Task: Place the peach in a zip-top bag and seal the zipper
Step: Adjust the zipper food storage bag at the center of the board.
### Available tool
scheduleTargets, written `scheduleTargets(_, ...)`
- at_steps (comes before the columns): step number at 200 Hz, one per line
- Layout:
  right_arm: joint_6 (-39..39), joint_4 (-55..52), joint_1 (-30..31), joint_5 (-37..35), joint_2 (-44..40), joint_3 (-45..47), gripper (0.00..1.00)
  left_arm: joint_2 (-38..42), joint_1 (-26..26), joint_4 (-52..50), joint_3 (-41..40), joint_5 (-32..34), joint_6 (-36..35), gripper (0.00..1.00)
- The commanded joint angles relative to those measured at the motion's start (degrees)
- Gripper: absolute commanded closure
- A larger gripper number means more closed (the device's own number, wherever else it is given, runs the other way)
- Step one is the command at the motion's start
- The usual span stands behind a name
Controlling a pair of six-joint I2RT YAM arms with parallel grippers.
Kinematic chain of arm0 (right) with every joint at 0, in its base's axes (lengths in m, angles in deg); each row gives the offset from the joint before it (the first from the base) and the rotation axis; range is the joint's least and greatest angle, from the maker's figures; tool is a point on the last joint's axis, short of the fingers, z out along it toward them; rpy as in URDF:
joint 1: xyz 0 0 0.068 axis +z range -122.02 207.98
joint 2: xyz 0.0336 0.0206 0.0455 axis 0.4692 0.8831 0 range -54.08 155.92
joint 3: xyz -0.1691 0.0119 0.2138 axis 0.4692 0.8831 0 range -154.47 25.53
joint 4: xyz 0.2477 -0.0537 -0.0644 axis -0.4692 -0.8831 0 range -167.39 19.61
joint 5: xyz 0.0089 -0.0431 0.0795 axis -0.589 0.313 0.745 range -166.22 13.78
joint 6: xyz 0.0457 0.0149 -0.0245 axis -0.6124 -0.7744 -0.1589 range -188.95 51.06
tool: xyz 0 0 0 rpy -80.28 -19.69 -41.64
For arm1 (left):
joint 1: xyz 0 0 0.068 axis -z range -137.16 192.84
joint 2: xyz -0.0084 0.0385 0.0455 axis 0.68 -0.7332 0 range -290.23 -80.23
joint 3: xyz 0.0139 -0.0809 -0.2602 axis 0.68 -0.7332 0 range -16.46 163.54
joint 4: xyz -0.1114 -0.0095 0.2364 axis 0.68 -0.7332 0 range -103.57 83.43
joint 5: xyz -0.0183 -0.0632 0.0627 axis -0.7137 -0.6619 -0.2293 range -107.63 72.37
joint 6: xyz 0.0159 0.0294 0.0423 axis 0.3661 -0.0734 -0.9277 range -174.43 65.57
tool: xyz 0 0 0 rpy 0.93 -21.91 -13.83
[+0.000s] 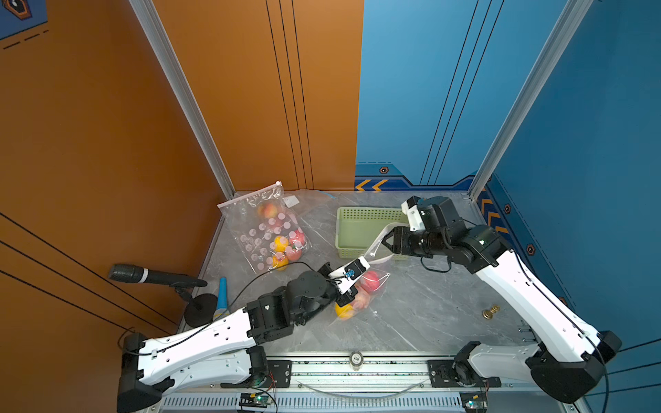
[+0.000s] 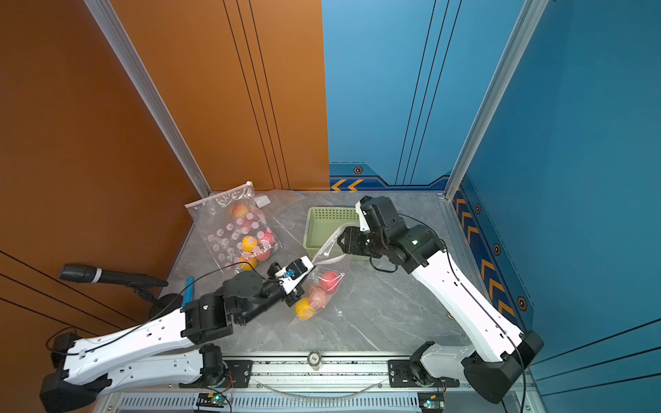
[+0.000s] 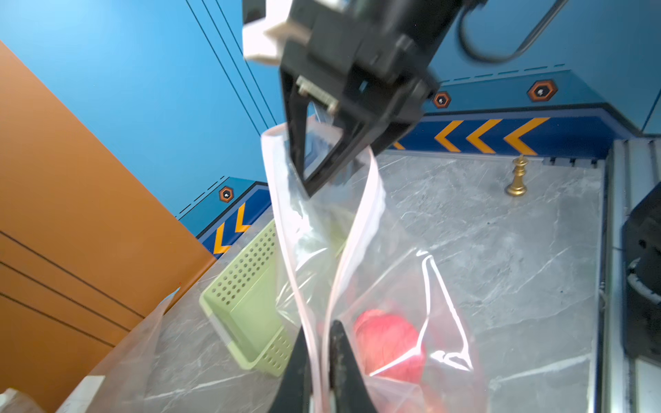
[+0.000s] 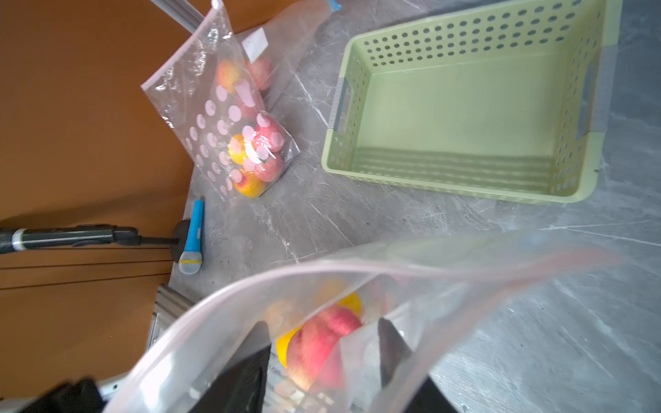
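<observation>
Veiling the peach, glare-streaked bag.

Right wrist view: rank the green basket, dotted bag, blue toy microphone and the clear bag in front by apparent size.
1. clear bag: spans the most frame, but it sits right at the lens, so this rank is unsure.
2. green basket
3. dotted bag
4. blue toy microphone, clearly smallest.

In the right wrist view the rim of the zip-top bag is blurred, its film veils the peach, and the right claw runs off the frame edge. The left wrist view likewise cuts off the left claw and shows the right claw a little blurred, its tips still visible.
</observation>
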State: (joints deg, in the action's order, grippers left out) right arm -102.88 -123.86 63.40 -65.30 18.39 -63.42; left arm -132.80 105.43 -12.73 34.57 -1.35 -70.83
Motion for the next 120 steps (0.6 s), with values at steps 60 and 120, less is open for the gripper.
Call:
scheduleTargets(60, 26.66, -5.44, -2.57, 13.01, -4.77, -6.29, 0.24, -7.17, -17.0, -28.99, 17.06, -30.86, -14.52, 1.0)
scheduleTargets(120, 45.96, -4.69, 6.01, 11.4, -1.87, -4.39, 0.15, -7.55, -24.06, -33.13, 20.67, -41.86, -20.21, 1.0)
